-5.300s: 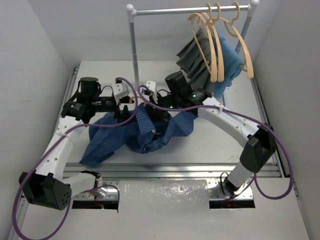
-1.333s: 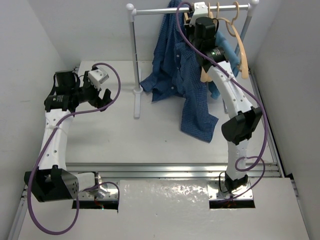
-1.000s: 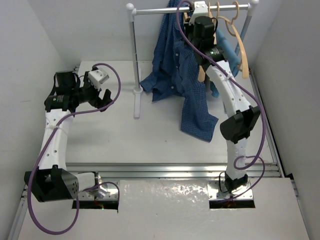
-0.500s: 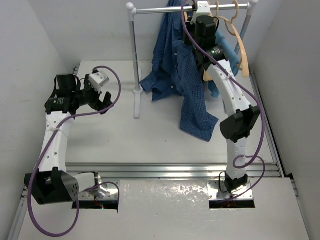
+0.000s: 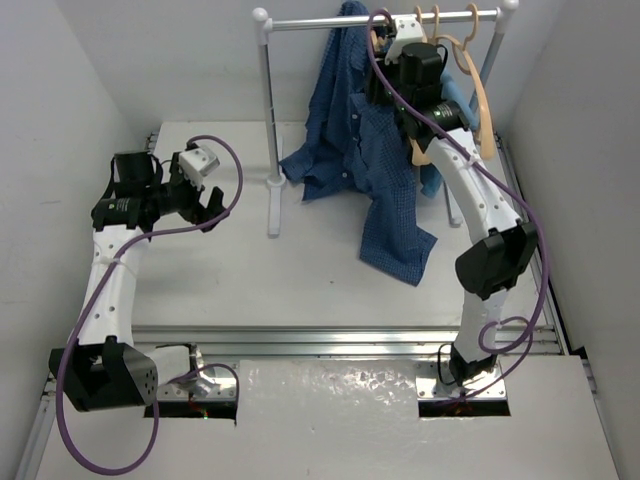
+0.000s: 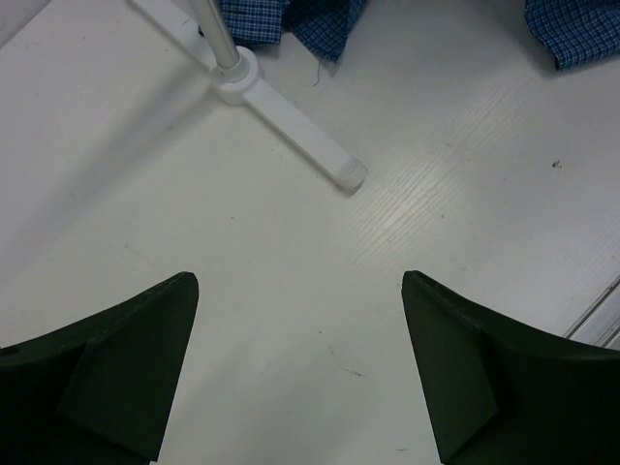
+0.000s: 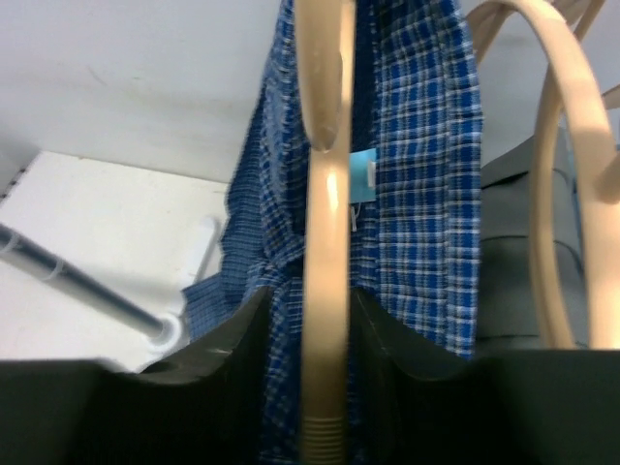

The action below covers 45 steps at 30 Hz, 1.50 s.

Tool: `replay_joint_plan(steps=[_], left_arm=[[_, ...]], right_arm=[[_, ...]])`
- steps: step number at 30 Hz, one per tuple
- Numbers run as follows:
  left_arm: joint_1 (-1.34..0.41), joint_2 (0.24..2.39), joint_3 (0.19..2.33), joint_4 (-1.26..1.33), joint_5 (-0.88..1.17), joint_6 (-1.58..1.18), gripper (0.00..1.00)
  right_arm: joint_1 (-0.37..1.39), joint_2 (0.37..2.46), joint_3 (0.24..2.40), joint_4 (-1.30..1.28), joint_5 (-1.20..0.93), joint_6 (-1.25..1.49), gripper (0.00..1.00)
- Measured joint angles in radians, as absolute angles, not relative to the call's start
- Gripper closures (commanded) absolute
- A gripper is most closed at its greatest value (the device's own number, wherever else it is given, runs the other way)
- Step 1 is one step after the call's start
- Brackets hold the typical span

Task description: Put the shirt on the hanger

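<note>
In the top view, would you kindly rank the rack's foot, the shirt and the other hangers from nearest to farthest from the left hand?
1. The rack's foot, just right of the left hand.
2. The shirt, hanging mid-rail.
3. The other hangers, at the rail's right end.
</note>
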<state>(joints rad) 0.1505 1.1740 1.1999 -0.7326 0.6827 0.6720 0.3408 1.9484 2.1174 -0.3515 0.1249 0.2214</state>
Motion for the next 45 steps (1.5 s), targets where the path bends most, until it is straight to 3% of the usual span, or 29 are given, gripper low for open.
replay_joint_plan(steps=[5,12,18,23,30,38,45], left_arm=[[0.150,1.174,1.195,-0.729,0.686,0.672,0.16],[0.150,1.174,1.183,-0.729,0.686,0.672,0.16],[0.150,1.174,1.177,-0.725,0.686,0.672,0.16],[0.150,1.174,1.175,-0.721,0.686,0.671,0.16],[0.150,1.168,1.118,-0.690,0.685,0.631,0.17],[0.150,0.944,0.854,-0.530,0.649,0.582,0.16],[0.150,0.826,0.621,-0.330,0.514,0.476,0.16]], right_arm=[[0.345,1.930,2.114,-0.369,0.082,0.206,0.34],[0.386,1.838,2.061,-0.388,0.033,0.166,0.13],[0.432,1.645,1.932,-0.356,0.007,0.102,0.03],[0.448,1.430,1.742,-0.294,-0.096,0.078,0.03],[0.460,1.174,1.262,-0.215,-0.315,0.065,0.03],[0.488,1.102,0.708,-0.218,-0.249,0.084,0.01],[0.485,1.019,0.449,-0.122,-0.130,0.102,0.01]])
